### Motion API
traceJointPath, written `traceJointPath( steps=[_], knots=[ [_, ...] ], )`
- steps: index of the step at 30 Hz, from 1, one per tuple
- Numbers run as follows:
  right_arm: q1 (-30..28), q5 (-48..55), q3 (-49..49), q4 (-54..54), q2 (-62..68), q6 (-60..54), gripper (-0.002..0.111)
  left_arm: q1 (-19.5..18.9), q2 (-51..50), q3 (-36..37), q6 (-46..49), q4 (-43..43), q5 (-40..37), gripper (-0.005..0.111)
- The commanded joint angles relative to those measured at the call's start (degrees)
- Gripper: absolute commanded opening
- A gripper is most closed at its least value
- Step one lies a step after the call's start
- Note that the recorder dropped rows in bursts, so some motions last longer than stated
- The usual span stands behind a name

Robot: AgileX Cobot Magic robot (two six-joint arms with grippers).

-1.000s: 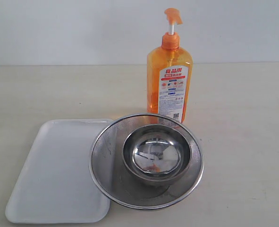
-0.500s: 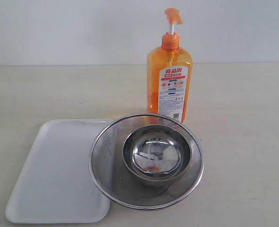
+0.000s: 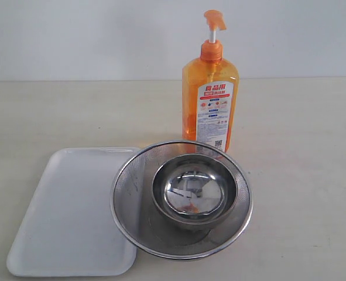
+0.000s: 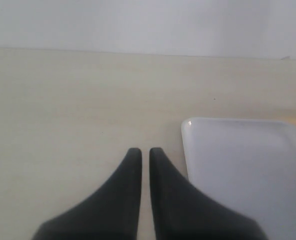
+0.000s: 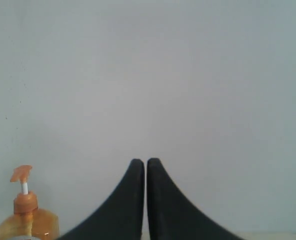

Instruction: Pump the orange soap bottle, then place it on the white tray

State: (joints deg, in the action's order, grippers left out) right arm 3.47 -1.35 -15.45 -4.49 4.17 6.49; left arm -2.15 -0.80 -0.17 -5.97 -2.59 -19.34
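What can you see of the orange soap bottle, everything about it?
The orange soap bottle is tall, of translucent orange plastic, with an orange pump head raised on a white stem and a white-and-red printed label. It stands upright on the table, just behind the steel strainer, whose rim hides its base; whether they touch cannot be told. Nothing holds it.

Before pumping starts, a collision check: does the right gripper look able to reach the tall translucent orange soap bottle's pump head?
Probably yes. The orange soap bottle stands upright with nothing over its pump; the round steel mesh strainer crowds only its base. Nothing stands between it and the shut right gripper.
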Motion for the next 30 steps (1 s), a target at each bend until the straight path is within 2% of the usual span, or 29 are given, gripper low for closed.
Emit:
traceJointPath(
  steps=[1,3,7,23,30],
  knots=[
    [-0.29,8.31,-6.05,-0.41,7.15,-0.56,0.000,0.34,-0.13,0.17,-0.09,-0.19,0.57,0.005],
    [-0.29,11.08,-8.21,-0.41,11.06,-0.56,0.000,0.34,-0.13,0.17,-0.09,-0.19,0.57,0.005],
    [-0.29,10.06,-8.91,-0.41,15.17,-0.33,0.000,0.34,-0.13,0.17,-0.09,-0.19,0.57,0.005],
    [-0.29,6.18,-8.91,-0.41,15.16,-0.17,0.000,0.34,-0.13,0.17,-0.09,-0.19,0.57,0.005],
    [-0.29,1.35,-8.91,-0.41,17.45,-0.17,0.000,0.34,-0.13,0.17,-0.09,-0.19,0.57,0.005]
  ],
)
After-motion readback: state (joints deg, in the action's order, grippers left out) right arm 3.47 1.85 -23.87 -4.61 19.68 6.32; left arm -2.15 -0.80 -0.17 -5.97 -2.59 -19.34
